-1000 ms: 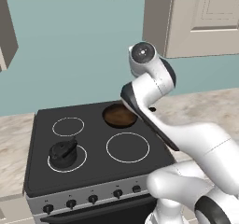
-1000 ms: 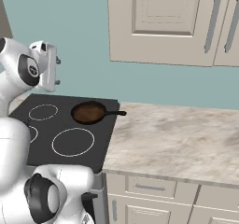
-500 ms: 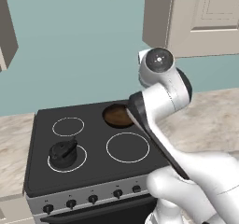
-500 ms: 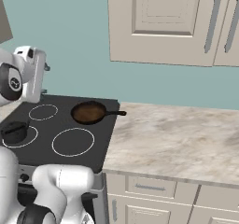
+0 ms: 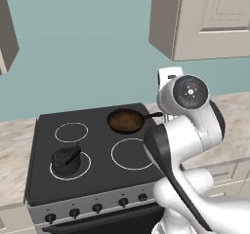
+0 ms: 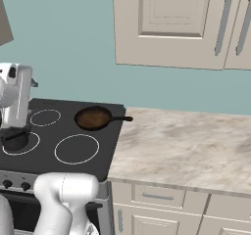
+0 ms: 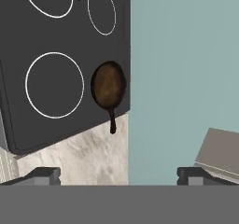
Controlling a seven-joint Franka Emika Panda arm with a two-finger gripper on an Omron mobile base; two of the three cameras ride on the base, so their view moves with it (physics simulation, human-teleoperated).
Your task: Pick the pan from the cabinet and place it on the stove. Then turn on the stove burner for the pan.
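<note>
Dark brown-black skillet, the pan [image 5: 125, 121], sits on the stove [image 5: 44, 179] at the back burner nearest the marble counter [image 6: 186, 151], its thin handle reaching out over the stove's edge toward that counter. Judged rigid and fairly heavy for its size, bowl-weighted; best taken at the handle close to the bowl, since the smooth rim would likely slip. Black kettle [image 5: 66, 160] occupies the front burner far from the counter. Arm is raised above the stove, elbow bent, hand well apart from the pan. Gripper [image 7: 119, 174] is spread wide, nothing between the fingertips. Knobs [image 5: 97, 207] line the stove's grey front, untouched.
</note>
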